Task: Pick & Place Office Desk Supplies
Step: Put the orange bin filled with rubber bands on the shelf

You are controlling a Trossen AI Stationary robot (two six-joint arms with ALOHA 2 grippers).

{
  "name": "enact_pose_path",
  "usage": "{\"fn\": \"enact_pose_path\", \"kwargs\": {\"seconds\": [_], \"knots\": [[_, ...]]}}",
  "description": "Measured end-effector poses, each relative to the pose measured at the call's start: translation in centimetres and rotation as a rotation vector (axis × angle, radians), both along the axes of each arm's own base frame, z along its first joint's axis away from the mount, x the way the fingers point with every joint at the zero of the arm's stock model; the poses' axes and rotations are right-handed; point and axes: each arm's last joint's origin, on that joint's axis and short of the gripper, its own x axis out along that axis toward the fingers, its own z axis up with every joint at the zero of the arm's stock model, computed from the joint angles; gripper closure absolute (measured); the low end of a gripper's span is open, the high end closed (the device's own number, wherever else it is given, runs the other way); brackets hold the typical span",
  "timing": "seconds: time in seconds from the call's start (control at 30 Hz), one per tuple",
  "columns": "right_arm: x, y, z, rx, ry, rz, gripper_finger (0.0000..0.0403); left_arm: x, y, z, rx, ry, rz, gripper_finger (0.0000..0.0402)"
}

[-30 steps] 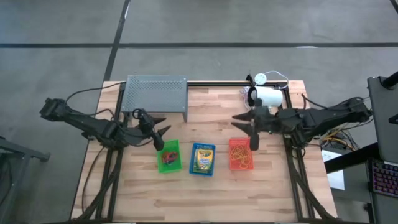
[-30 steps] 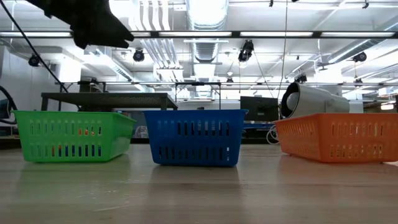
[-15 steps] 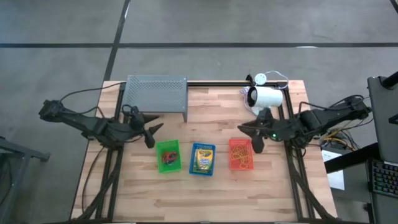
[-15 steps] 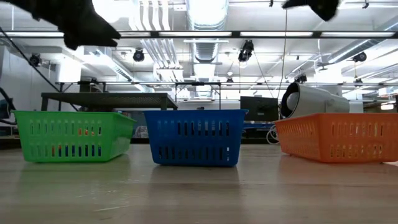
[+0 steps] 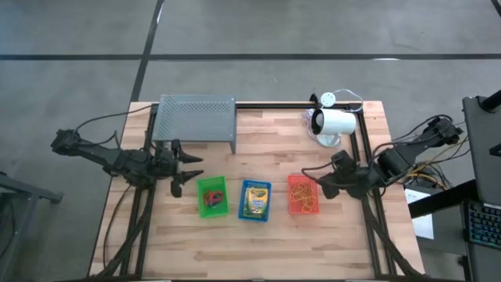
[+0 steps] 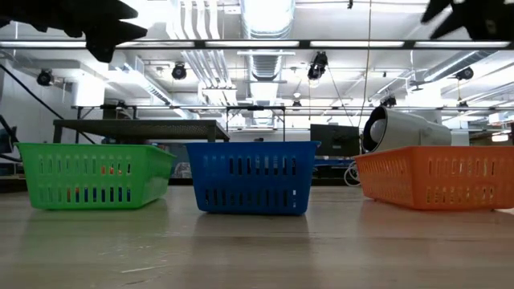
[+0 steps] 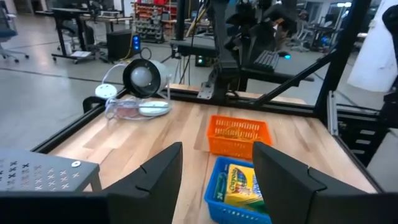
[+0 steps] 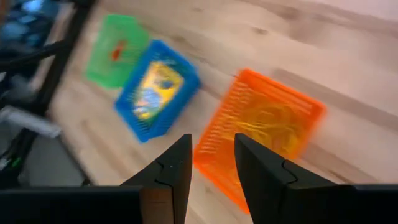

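Crayon boxes (image 5: 255, 200) lay in the blue basket (image 5: 243, 213), rubber bands (image 5: 303, 196) in the orange basket (image 5: 290, 182). The boxes looked light and stiff, best pinched across their narrow sides. The left gripper (image 5: 179, 167) and right gripper (image 5: 319, 179) hovered apart-jawed, empty.

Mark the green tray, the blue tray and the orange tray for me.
green tray (image 5: 220, 182): high view, on its upper right rim.
blue tray (image 5: 243, 215): high view, on its lower left rim.
orange tray (image 5: 291, 178): high view, on its upper left rim.
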Motion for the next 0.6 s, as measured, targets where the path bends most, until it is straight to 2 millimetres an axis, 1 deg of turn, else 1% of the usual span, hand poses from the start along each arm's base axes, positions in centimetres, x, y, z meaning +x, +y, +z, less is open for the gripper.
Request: {"fn": "enact_pose_path", "kwargs": {"seconds": [0.1, 0.2, 0.27, 0.37, 0.6], "knots": [[-0.6, -0.1, -0.8, 0.039, 0.086, -0.097, 0.0284, 0.0, 0.0, 0.0, 0.002, 0.002, 0.002, 0.0201], [-1.4, -0.4, -1.8, 0.069, 0.231, -0.178, 0.0284, 0.0, 0.0, -0.1, -0.004, 0.006, 0.003, 0.0201], [-1.5, -0.3, -2.6, 0.090, 0.303, -0.220, 0.0284, 0.0, 0.0, -0.1, -0.018, 0.006, 0.005, 0.0201], [-1.0, 0.1, -3.8, 0.107, 0.342, -0.223, 0.0284, 0.0, 0.0, -0.1, -0.020, 0.010, 0.005, 0.0201], [1.2, 1.2, -6.0, -0.026, 0.396, -0.142, 0.0284, 0.0, 0.0, -0.1, -0.022, 0.009, 0.005, 0.0201]]}}
